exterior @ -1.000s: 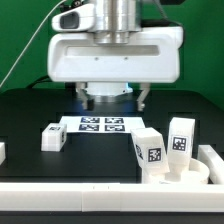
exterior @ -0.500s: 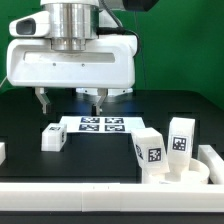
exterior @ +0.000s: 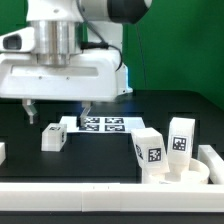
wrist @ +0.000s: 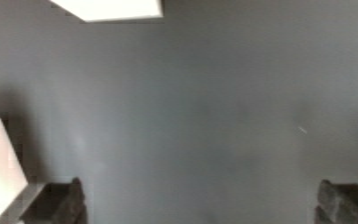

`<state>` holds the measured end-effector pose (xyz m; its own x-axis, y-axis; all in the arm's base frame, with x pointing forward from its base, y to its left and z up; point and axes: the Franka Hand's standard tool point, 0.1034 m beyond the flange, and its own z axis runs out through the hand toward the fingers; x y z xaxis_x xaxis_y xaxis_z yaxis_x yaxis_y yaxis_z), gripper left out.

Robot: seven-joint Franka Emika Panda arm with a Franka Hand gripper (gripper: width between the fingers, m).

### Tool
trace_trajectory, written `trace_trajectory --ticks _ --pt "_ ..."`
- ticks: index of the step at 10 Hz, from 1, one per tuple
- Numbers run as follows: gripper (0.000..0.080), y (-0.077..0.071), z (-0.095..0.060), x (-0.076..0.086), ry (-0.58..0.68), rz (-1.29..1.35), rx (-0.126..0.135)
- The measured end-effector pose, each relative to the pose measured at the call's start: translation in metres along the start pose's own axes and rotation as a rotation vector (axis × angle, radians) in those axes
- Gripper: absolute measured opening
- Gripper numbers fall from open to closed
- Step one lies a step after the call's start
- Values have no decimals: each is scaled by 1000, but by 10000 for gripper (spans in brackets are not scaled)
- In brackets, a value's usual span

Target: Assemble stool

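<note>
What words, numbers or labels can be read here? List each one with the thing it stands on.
None: no words or numbers in either view.
Marker board: square black-and-white tags, patterns only.
Leg by the board, middle leg, upright leg: the same kind of tags, patterns only.

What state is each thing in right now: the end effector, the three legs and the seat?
End effector: open, empty, above the table.
Lone leg: loose on the table, not held.
Front leg: standing, not held.
Rear leg: standing upright, not held.
Seat: lying flat, partly hidden.
</note>
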<state>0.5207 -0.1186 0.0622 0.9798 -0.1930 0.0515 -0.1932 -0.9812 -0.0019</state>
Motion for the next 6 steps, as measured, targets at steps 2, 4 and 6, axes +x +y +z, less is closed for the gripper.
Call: trace_trajectory --ticks 2,4,6 --pt "648 17 16 -5 1 -13 -16" --pt "648 17 20 -10 -39 -4 -6" --pt "648 14 22 -13 -76 -3 8"
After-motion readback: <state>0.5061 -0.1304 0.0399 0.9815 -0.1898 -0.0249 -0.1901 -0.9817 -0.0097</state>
